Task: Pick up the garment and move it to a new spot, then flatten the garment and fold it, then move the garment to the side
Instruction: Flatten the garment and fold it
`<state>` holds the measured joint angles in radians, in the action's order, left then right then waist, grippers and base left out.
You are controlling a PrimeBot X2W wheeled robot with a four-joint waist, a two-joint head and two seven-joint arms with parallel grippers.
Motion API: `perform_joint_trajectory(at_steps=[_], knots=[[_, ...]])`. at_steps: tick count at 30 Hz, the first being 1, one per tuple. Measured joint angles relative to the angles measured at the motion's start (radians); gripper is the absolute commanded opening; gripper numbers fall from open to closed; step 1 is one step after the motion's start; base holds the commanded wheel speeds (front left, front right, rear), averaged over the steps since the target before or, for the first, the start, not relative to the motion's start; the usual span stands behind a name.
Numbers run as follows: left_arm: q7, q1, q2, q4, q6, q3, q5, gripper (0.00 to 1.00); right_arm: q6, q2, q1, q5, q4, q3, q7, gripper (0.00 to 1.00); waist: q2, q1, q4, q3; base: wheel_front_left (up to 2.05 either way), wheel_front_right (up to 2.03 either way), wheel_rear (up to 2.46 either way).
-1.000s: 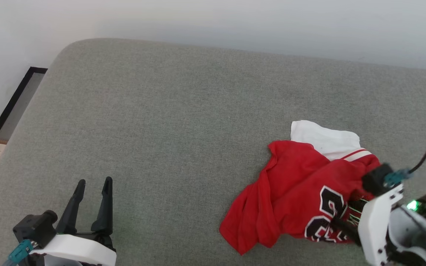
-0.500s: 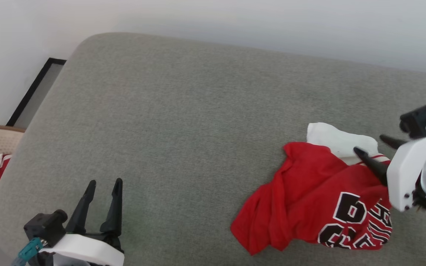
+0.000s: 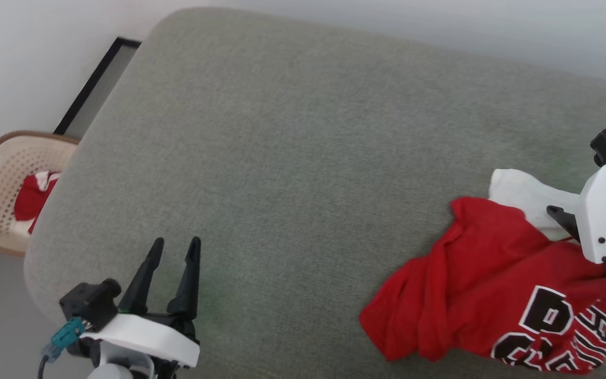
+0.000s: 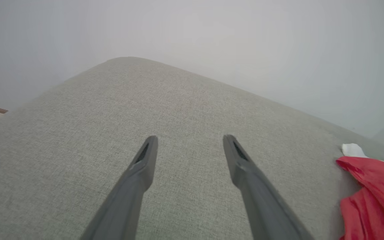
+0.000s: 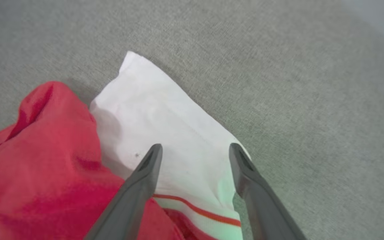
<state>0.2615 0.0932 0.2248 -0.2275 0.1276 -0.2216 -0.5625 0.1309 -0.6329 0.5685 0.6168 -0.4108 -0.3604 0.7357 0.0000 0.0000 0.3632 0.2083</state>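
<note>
Hovering right pincer (image 5: 195, 150) gapes over the garment (image 5: 45, 160).

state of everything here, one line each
garment: crumpled, unfolded, lying on the grey cushion, not gripped
left pincer: open, empty, over bare grey cushion
right pincer: open, poised at the garment's white sleeve
beige basket: holds a red cloth

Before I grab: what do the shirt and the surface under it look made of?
The garment: thin, soft cloth, matte, going by its loose folds and creases; fibre unclear. The grey cushion: woven upholstery fabric, matte, with a fine visible weave; its rounded corner suggests padding.
</note>
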Motion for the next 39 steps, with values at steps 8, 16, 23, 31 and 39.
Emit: perform_joint_trajectory(at_steps=[8,16,23,31,39], knots=[[0.000,0.038,-0.014,-0.009,0.000,-0.029,-0.006,1.00,0.000,-0.004,0.124,0.034,-0.174,-0.133,0.051,1.00,0.0000,0.0000,0.049,0.055,0.00,0.00,0.00],[0.000,0.054,-0.027,-0.021,0.000,-0.033,-0.007,1.00,0.000,0.006,0.207,0.069,-0.269,-0.197,-0.008,0.00,0.0000,0.0000,0.053,0.073,0.00,0.00,0.00],[0.000,0.052,-0.016,-0.018,0.000,-0.005,-0.005,1.00,0.003,-0.038,0.253,0.059,-0.338,-0.194,-0.107,0.00,0.0000,0.0000,0.010,0.057,0.00,0.00,0.00],[0.000,0.046,-0.003,-0.008,0.000,0.006,0.002,1.00,0.003,-0.130,0.256,0.059,-0.417,-0.146,-0.133,0.00,0.0000,0.0000,-0.051,0.036,0.00,0.00,0.00],[0.000,0.046,0.002,-0.010,0.000,0.003,0.007,1.00,0.002,-0.111,0.142,0.103,-0.510,-0.076,-0.094,0.00,0.0000,-0.0001,-0.089,0.018,0.00,0.00,0.00]])
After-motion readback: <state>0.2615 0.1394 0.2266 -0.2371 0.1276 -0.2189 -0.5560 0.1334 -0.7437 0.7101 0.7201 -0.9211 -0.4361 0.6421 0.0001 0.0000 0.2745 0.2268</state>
